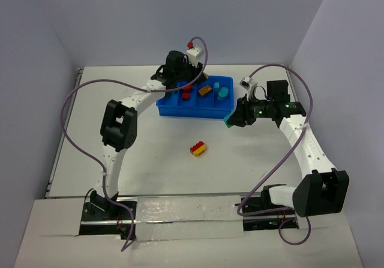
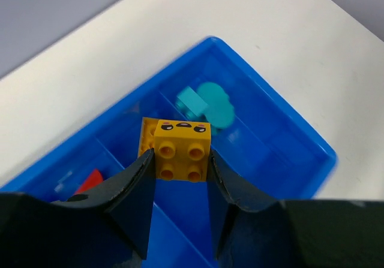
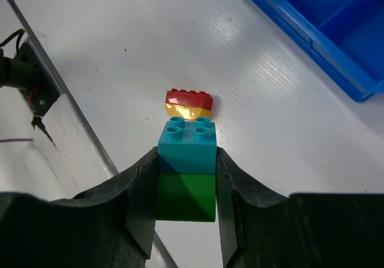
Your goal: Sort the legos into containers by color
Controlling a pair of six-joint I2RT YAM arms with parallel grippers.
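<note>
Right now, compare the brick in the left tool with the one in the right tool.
The yellow brick in the left tool has a printed face; the teal-on-green pair in the right tool is plain and two-coloured. The yellow brick hangs over the blue tray; the teal-on-green pair over the table. Both are clamped, studs showing.

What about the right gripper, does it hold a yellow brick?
No, the right gripper is shut on a teal brick joined to a green brick, as its wrist view shows.

White arms (image 1: 309, 151), black joints (image 1: 118, 124) (purple cables (image 1: 65, 121))
</note>
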